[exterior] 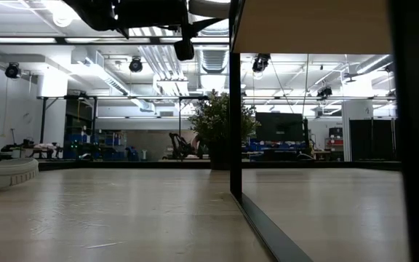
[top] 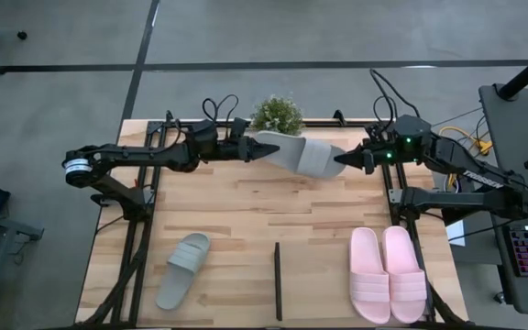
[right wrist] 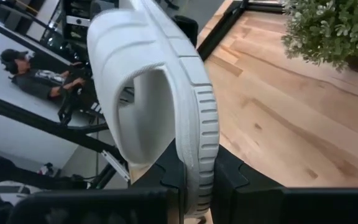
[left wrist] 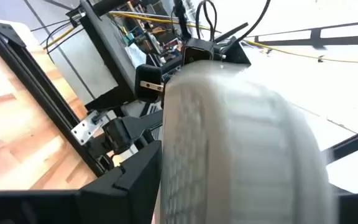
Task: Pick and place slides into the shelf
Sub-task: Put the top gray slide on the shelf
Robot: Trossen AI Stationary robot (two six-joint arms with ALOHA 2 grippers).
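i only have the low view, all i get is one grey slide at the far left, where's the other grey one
Observer: The other grey slide is held up between both arms at the back of the table, by the plant.
Operator: who's gripping it
Observer: The right gripper is shut on its edge. The left gripper is at the other end, jaws parted.
Operator: pink ones placed yet
Observer: The pink pair lies side by side at the front right, right of the black strip.
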